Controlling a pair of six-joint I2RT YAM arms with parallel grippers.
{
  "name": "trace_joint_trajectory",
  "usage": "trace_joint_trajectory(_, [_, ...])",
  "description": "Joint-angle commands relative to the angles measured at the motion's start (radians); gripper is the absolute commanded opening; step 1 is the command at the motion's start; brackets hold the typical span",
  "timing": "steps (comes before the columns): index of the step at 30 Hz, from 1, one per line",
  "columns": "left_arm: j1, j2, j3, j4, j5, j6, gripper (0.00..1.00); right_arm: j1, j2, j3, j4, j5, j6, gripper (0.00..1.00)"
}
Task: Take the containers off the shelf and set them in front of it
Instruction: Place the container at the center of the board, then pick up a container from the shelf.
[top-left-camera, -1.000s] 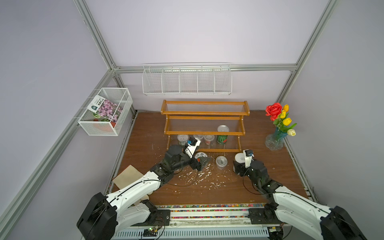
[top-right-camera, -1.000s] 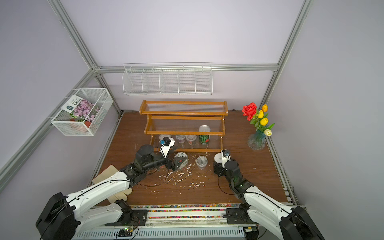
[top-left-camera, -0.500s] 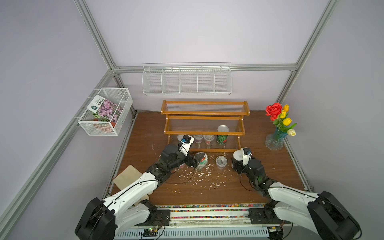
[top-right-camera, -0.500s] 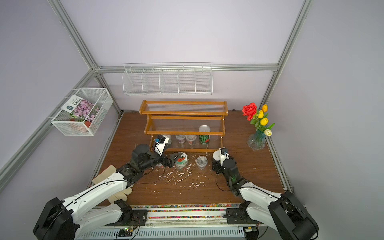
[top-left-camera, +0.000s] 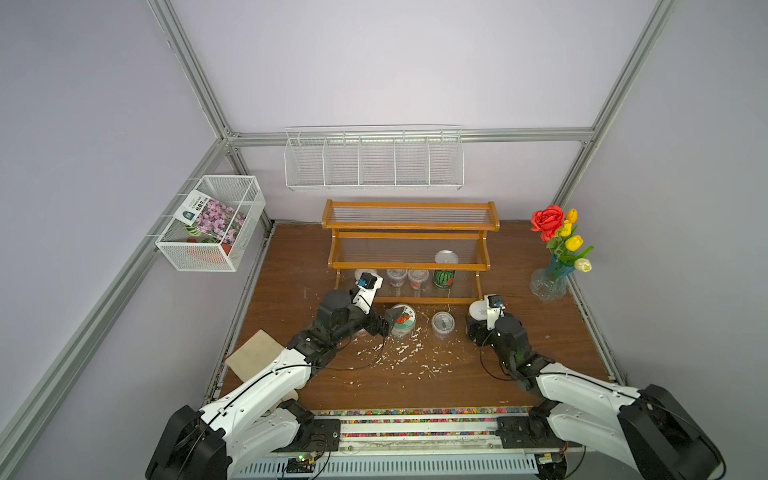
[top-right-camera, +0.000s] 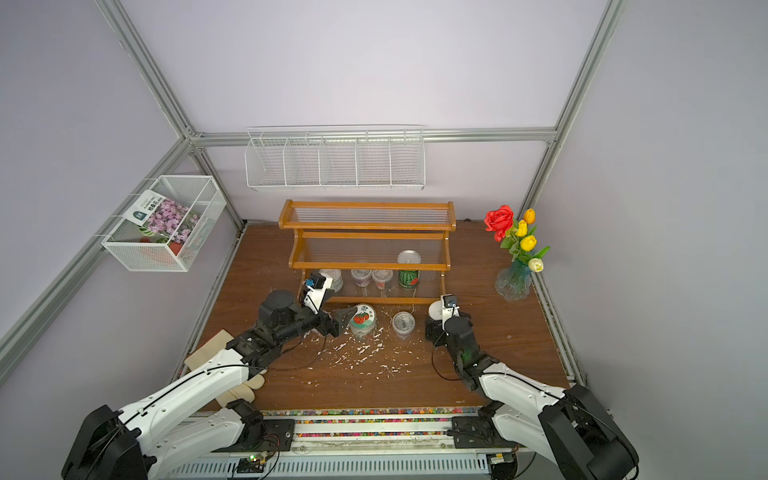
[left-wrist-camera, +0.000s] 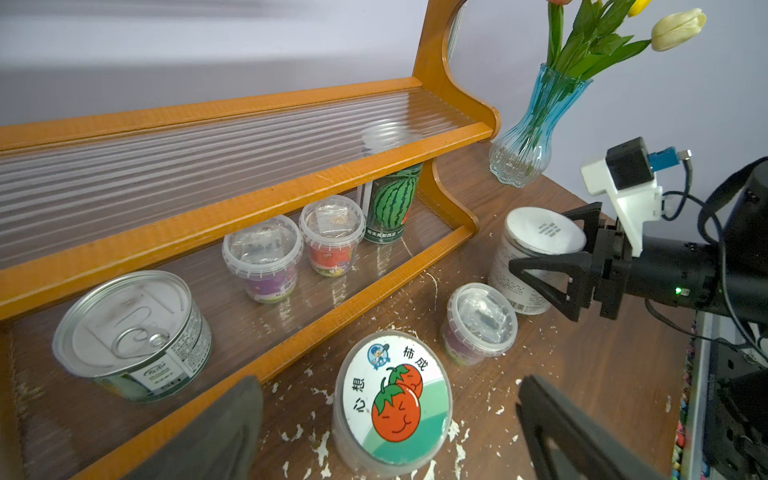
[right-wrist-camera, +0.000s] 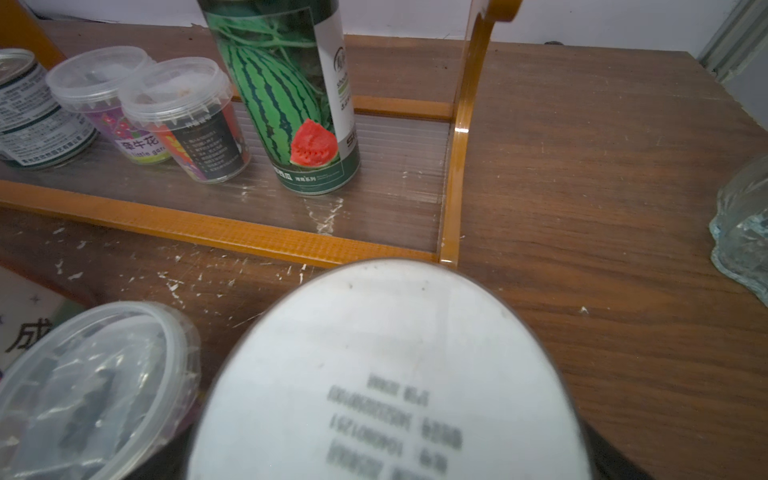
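The left hand (left-wrist-camera: 387, 380) is gaping as wide as it goes and gripping nothing. Over the last second it has been drawing back a little. The red-fruit jar (left-wrist-camera: 395, 409) is now standing upright by itself on the counter (top-left-camera: 561, 332), just ahead of the spread fingertips and between them. The left wrist view shows a gap on either side of it. A little farther out from that hand, a clear lidded cup (left-wrist-camera: 480, 324) is sitting on the counter, apart from the jar.

The right hand (left-wrist-camera: 537, 239) is straddling the white-lidded tin (right-wrist-camera: 386, 353), one finger to each side, and its jaws have just been easing wider. The tin is resting upright on the counter, close under that hand's wrist and just beside the clear lidded cup. Whether the pads are still brushing the tin's wall cannot be told, but the hand is looking more like one letting go than one carrying.

Beyond both hands, the shelf (left-wrist-camera: 332, 178) is still carrying four containers on its lowest tier. The pull-tab can (left-wrist-camera: 129, 328) is sitting ahead of the left hand, and two clear cups (left-wrist-camera: 262, 253) are standing side by side past it. The watermelon can (left-wrist-camera: 392, 203) is standing straight ahead of the right hand.

Both put-downs appear to be finishing together, which is leaving four containers in front and four to fetch. Each hand is probably free to reach forward for the container nearest it.
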Motion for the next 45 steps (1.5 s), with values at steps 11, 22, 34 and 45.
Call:
trace_joint_trajectory(11, [0.02,-0.028,-0.009,-0.071,-0.08,0.011,1.0,0.007,-0.134,0.076,-0.093,0.066,-0.003,0.98])
trace_joint_trajectory(22, [0.196,0.012,-0.086,0.048,-0.153,-0.092,1.0,0.004,-0.306,0.277,-0.404,-0.026,-0.085,0.97])
trace_joint_trajectory(34, [0.249,0.389,-0.009,0.314,-0.18,-0.109,0.99,-0.07,-0.343,0.382,-0.522,-0.129,-0.136,0.97])
trace_joint_trajectory(45, [0.265,0.591,0.132,0.344,-0.165,-0.091,0.99,-0.119,-0.369,0.385,-0.553,-0.138,-0.152,0.97])
